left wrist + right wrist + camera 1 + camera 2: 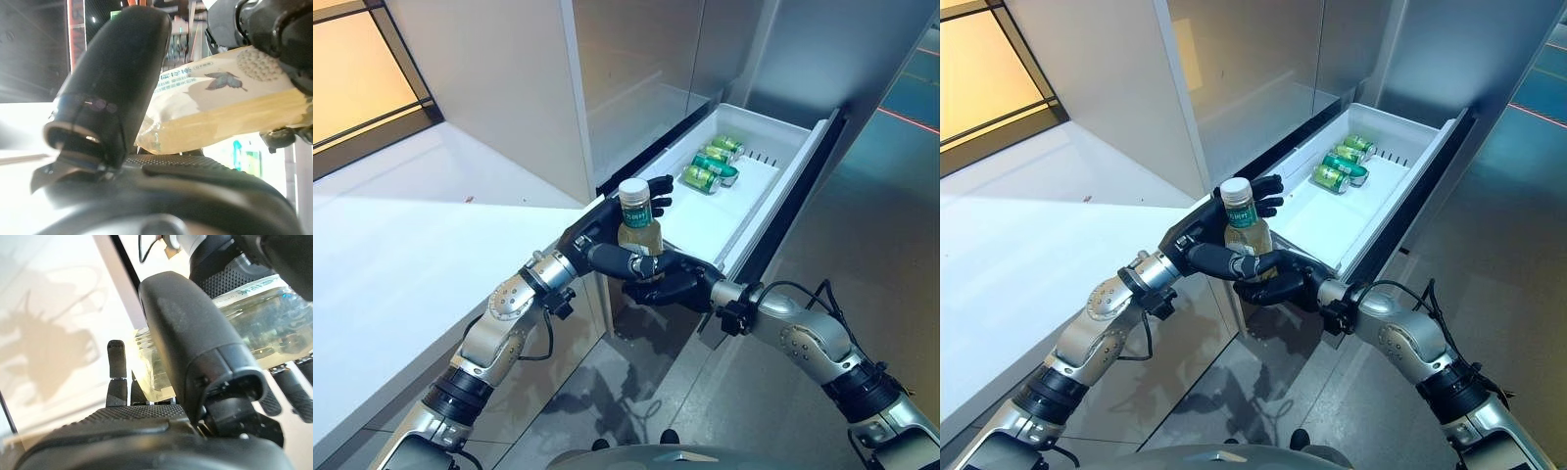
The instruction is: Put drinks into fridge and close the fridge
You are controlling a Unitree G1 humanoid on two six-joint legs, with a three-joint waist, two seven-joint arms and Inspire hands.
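Observation:
A bottle [637, 223] of pale yellow drink with a white cap is held upright between both hands, in front of the near left corner of the open white fridge drawer [781, 188]. My left hand [590, 238] wraps its upper body, fingers behind and thumb in front. My right hand [674, 285] grips its lower part from below. The bottle also shows in the left wrist view [220, 107], past the thumb [117, 88], and in the right wrist view [266, 325]. Green cans [712, 164] lie in the back of the drawer.
The drawer stands pulled out to the right of a tall grey fridge front [636, 78]. A white counter [401, 235] runs along the left. Grey floor [862, 245] lies to the right of the drawer.

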